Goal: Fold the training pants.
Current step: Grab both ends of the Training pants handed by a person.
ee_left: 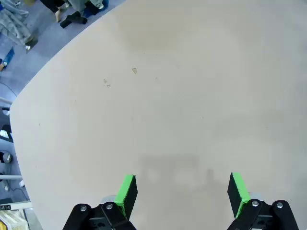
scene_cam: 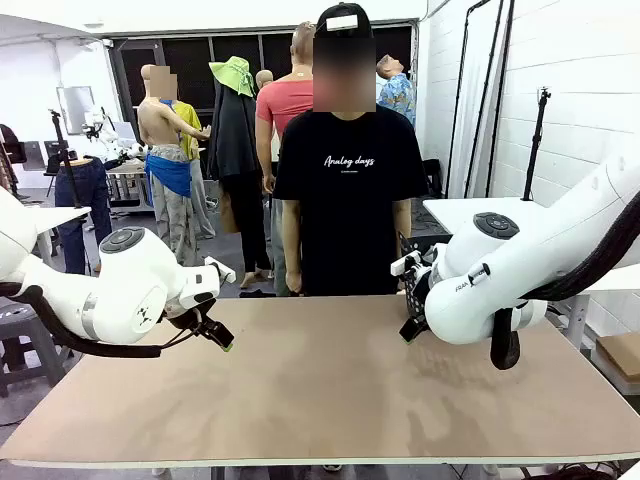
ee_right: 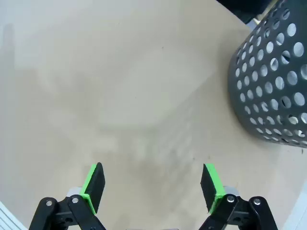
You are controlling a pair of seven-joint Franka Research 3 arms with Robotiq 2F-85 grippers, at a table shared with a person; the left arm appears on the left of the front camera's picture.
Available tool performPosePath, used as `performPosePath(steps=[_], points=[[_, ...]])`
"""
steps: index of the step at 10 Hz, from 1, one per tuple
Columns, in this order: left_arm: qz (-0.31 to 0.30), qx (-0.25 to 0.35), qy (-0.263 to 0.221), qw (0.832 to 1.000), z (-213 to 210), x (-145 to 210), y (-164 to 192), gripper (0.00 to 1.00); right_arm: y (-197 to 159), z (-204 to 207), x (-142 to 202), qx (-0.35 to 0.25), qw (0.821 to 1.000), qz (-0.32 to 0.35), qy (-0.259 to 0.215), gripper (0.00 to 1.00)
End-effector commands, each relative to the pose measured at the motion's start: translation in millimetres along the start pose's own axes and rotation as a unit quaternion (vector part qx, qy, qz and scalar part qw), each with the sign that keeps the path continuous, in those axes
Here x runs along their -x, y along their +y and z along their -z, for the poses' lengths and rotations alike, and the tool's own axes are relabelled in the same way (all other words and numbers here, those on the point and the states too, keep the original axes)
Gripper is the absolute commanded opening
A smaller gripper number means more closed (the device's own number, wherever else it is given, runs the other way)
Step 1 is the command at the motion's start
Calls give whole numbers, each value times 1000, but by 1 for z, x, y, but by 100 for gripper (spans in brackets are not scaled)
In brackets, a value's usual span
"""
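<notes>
The training pants are out of view. My left gripper [scene_cam: 222,340] hovers over the table's left side, and the left wrist view shows it [ee_left: 182,190] open with bare tabletop between its green pads. My right gripper [scene_cam: 408,330] hangs over the right side of the table, and in the right wrist view it [ee_right: 153,184] stands open with nothing between the pads. A person [scene_cam: 345,190] in a black T-shirt stands at the far edge with arms down.
The tan table [scene_cam: 320,390] spreads between the arms. A black perforated basket [ee_right: 273,81] stands on it close to my right gripper, near the far right edge [scene_cam: 412,285]. Beyond the table's left edge lies the floor [ee_left: 29,52] with clutter.
</notes>
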State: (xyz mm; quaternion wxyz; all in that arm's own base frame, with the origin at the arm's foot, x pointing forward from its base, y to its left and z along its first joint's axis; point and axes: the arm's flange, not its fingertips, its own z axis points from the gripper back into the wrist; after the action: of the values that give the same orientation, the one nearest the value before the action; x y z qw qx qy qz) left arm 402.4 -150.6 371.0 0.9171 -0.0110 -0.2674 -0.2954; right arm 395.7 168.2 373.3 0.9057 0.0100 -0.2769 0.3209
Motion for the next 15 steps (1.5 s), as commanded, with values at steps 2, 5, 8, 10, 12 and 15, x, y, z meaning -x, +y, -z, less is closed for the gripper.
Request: performPosePath(steps=[2, 5, 8, 10, 12, 15], points=[[0, 0, 0, 1000, 0, 0, 0, 100, 0, 0, 0, 0, 1000, 0, 0, 100], [0, 0, 0, 1000, 0, 0, 0, 100, 0, 0, 0, 0, 1000, 0, 0, 100], [0, 0, 0, 1000, 0, 0, 0, 100, 0, 0, 0, 0, 1000, 0, 0, 100], [0, 0, 0, 1000, 0, 0, 0, 100, 0, 0, 0, 0, 1000, 0, 0, 100], [0, 0, 0, 1000, 0, 0, 0, 100, 0, 0, 0, 0, 1000, 0, 0, 100], [-3, -15, -1, 1000, -12, -6, -1, 100, -2, -8, -7, -6, 1000, 2, 7, 100]])
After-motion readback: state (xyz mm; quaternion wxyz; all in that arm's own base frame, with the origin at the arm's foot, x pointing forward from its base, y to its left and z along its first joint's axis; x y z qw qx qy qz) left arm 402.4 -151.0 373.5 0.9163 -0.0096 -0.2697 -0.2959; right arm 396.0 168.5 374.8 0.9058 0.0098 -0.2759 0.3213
